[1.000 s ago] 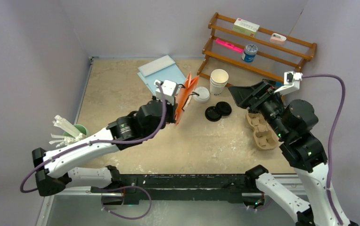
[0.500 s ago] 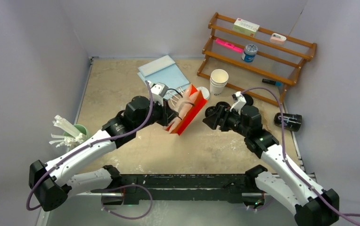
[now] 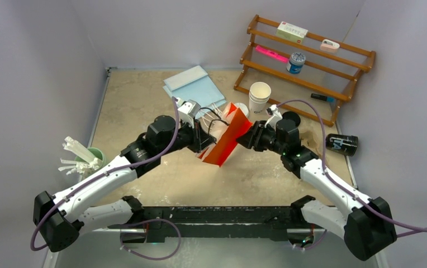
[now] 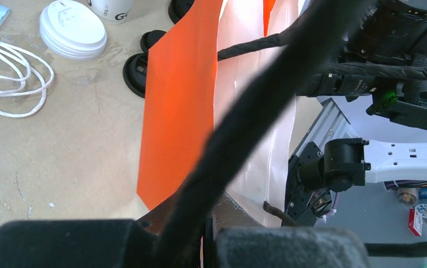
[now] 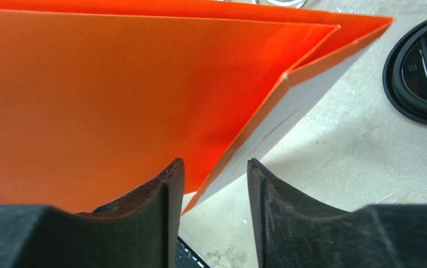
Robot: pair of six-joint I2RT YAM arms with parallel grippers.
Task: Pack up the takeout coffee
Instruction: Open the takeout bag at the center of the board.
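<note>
One black paper cup with white print lies on its side by the right wall. A black lid peeks out behind my right arm; three lids sit past the bag in the left wrist view, and one lid shows in the right wrist view. An orange paper bag hangs tilted mid-table. My left gripper is shut on the bag's rim, with a black handle cord across its view. My right gripper is open, the bag's lower corner between its fingertips.
Stacked white cups stand behind the bag near a wooden rack. A white lid and a white cord lie beside blue sheets. A green cup of straws sits far left.
My right arm swung in from the right side to the bag, and its jaws narrowed. My left gripper lowered and tilted the bag toward it.
</note>
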